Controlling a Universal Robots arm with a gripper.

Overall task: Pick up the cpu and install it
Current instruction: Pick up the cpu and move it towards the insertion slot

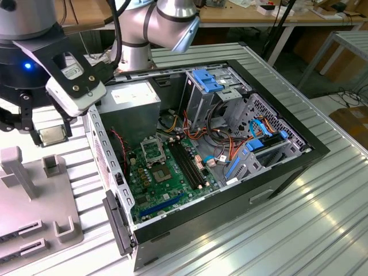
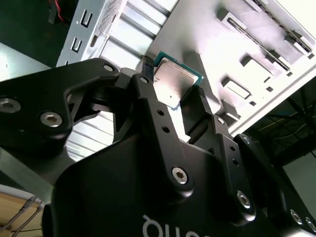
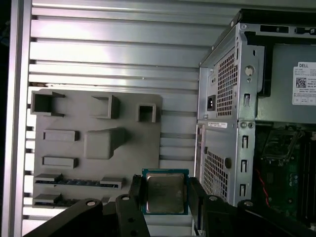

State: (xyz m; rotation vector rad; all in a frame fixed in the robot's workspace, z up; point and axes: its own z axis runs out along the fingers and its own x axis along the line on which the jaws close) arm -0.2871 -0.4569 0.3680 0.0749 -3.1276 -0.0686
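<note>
End effector (image 3: 165, 180) of mine clamps the small flat silver-grey square cpu (image 3: 165, 193) over the ribbed silver metal surface (image 1: 313, 230); wooden workbenches (image 1: 230, 17) stand beyond.

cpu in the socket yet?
No, in the first wrist view the gripper holds the cpu outside the computer case, by the grey tray.

Elec. lab, open PC case (image 1: 276, 184), wood benches (image 1: 241, 22)
</note>
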